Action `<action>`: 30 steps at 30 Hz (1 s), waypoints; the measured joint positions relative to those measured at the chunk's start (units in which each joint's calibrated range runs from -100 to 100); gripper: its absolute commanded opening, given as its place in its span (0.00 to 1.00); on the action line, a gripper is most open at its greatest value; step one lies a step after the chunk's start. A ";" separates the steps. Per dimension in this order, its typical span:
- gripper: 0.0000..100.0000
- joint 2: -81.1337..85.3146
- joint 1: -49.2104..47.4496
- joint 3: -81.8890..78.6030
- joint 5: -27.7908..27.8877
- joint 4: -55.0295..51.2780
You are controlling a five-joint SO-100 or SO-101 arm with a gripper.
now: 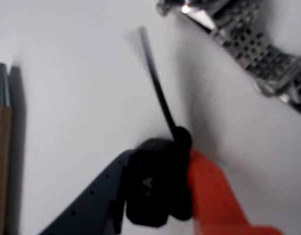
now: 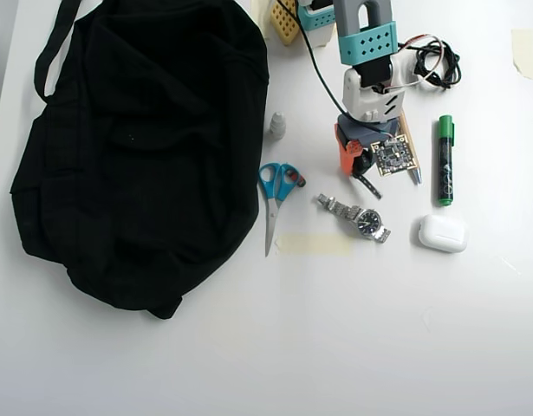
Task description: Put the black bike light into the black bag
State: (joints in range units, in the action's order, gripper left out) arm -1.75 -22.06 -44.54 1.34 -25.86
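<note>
While our gripper has its dark finger and its orange finger pressed against the two sides of the black bike light, the hold looks shallow to us: in the wrist view the knob sits right at the fingertips, with its thin strap tail reaching toward 12 o'clock over the white table. We judge that a quick lift or swing could let the rounded body twist or slip out, and the loose tail could catch something on the way.

In the overhead view, the light is just under the arm, at about 3 o'clock from the black bag, which lies well apart from it and is slumped flat. We cannot make out a clear opening, so a release over closed fabric could leave the light on top or let it roll off.

On the way across lie the blue-handled scissors and a small grey object, both near the bag's edge; a low carry could knock them. A metal wristwatch lies at 6 o'clock from the gripper, close by. A brown pen sits just beside it, with a green marker and white earbud case farther out.
</note>
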 measured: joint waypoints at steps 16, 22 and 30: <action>0.02 0.17 0.00 -0.51 0.05 0.34; 0.02 3.67 -0.15 -0.85 -0.05 -1.96; 0.02 21.27 -0.59 6.66 -0.05 -17.13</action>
State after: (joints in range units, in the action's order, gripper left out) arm 19.52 -22.64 -37.88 1.29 -42.99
